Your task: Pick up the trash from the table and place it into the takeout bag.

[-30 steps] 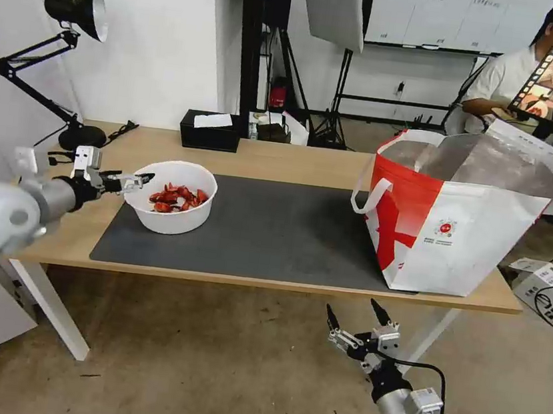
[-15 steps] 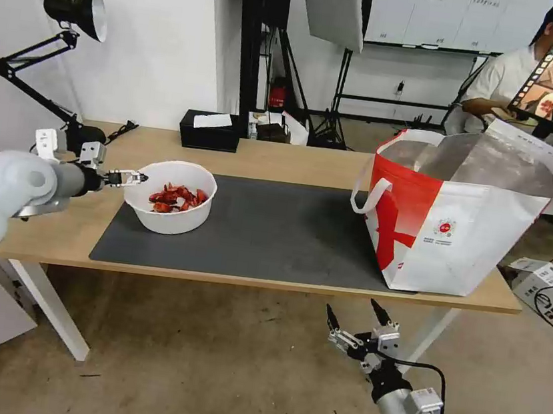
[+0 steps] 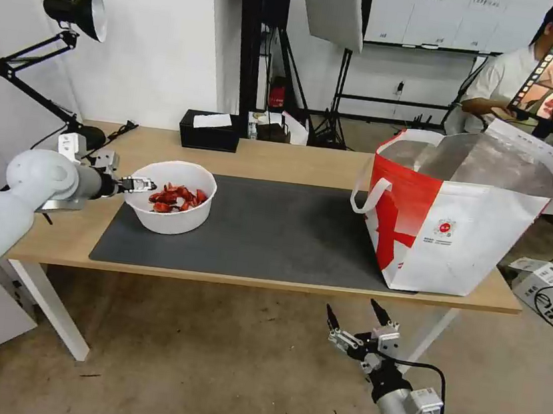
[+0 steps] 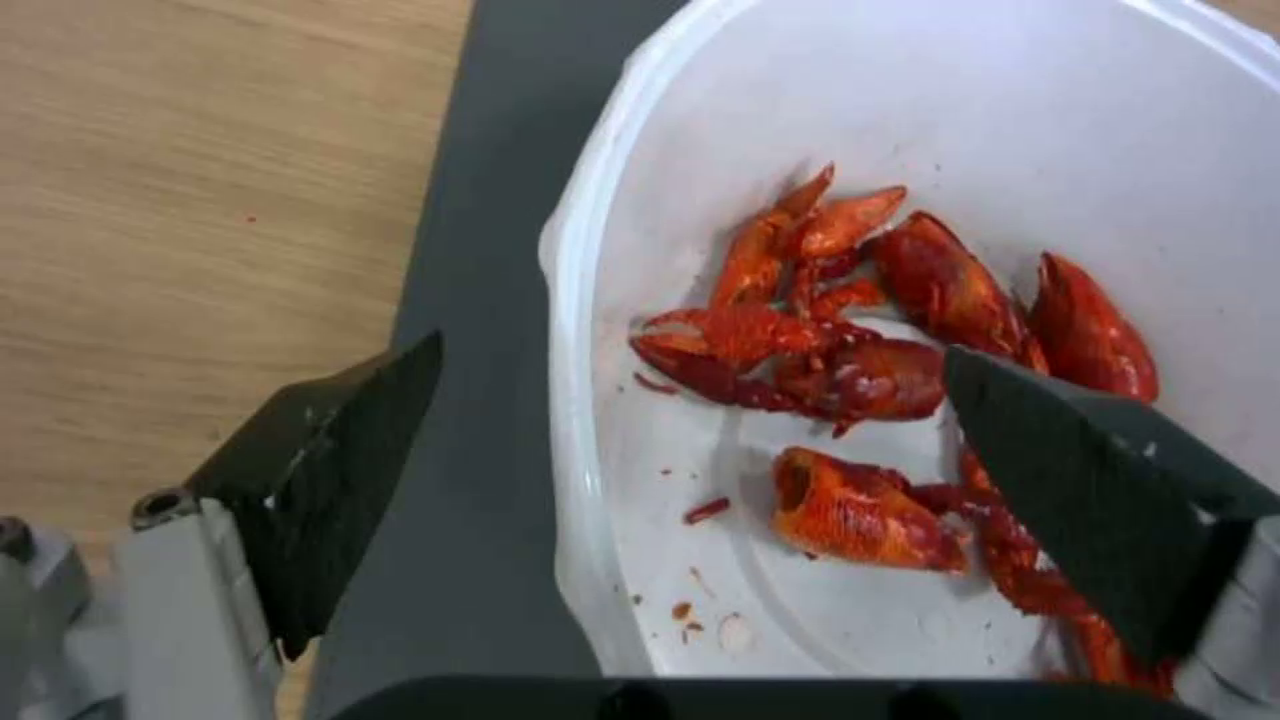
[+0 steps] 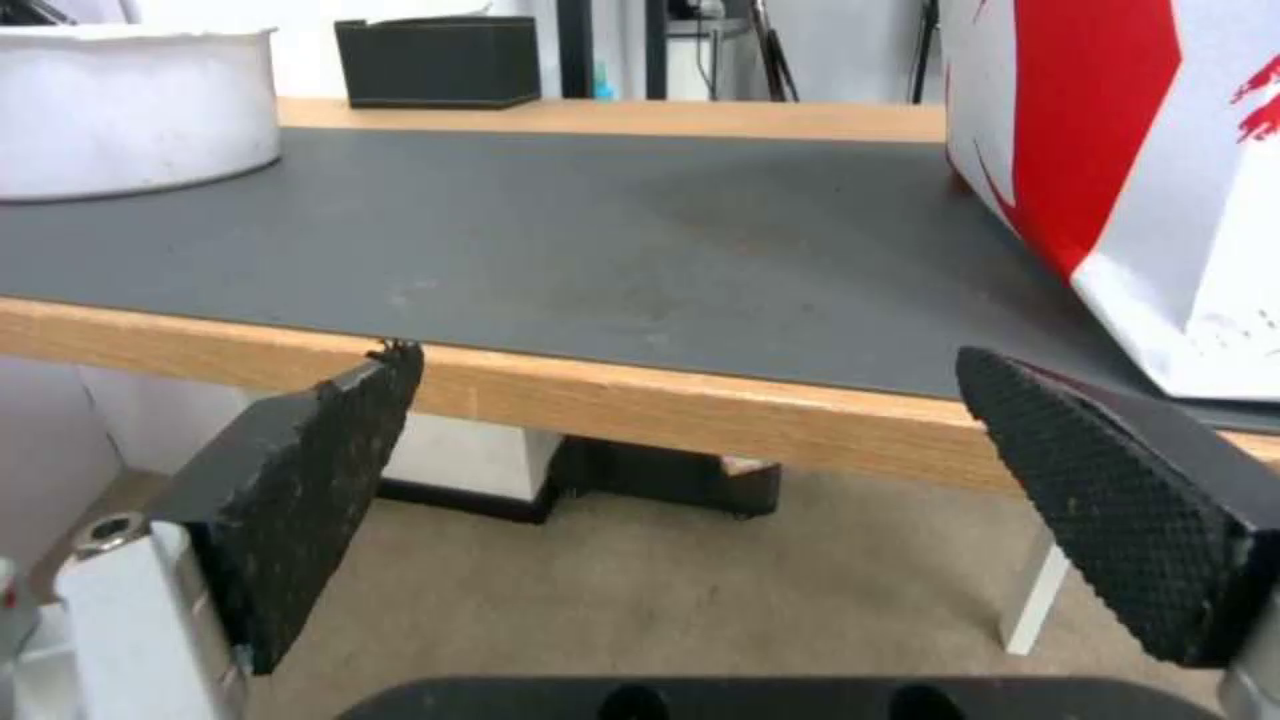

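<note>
White bowl (image 3: 169, 205) at 9 o'clock on the bench (image 3: 282, 161) mat holds red shell scraps (image 4: 867, 340). Left pincer (image 3: 139, 185) apart, straddling its rim. Takeout bag (image 3: 463, 216) at 3 o'clock stands open. Right pincer (image 3: 350, 318) apart, in front of the bench edge.

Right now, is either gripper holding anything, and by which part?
Nothing held. Left gripper is open, its fingers straddling the white bowl's near rim, unclamped. Right gripper is open in front of the table edge.

Smooth white arms, grey metal wrists, black textured wedge fingers (image 5: 1120, 500).
</note>
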Available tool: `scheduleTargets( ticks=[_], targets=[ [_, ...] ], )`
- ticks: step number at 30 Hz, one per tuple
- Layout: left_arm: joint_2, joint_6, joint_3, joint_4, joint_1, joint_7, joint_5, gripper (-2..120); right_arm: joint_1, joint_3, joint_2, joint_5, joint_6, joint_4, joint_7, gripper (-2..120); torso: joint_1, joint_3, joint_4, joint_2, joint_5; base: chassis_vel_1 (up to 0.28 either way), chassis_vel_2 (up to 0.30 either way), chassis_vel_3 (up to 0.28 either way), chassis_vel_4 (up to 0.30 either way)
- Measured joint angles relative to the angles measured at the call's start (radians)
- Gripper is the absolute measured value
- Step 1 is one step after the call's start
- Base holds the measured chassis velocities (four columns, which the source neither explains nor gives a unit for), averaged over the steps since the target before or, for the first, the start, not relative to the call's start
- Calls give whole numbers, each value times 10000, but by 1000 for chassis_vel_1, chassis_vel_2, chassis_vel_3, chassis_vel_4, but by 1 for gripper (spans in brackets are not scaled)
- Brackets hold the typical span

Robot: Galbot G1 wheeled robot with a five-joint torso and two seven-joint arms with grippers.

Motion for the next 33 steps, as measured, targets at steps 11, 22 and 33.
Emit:
scheduleTargets(
  ticks=[11, 22, 33],
  targets=[
    [93, -14, 363, -28, -192, -444, -278, 72, 0, 0, 0, 0, 0, 0, 0, 100, -1, 0, 1, 0, -1, 0, 0, 0, 0],
    [102, -33, 544, -100, -192, -683, -395, 33, 0, 0, 0, 0, 1, 0, 0, 100, -1, 0, 1, -1, 0, 0, 0, 0, 0],
    [113, -45, 436, -236, -128, -873, -509, 0, 0, 0, 0, 0, 0, 0, 0, 100, -1, 0, 0, 0, 0, 0, 0, 0, 0]
  ],
)
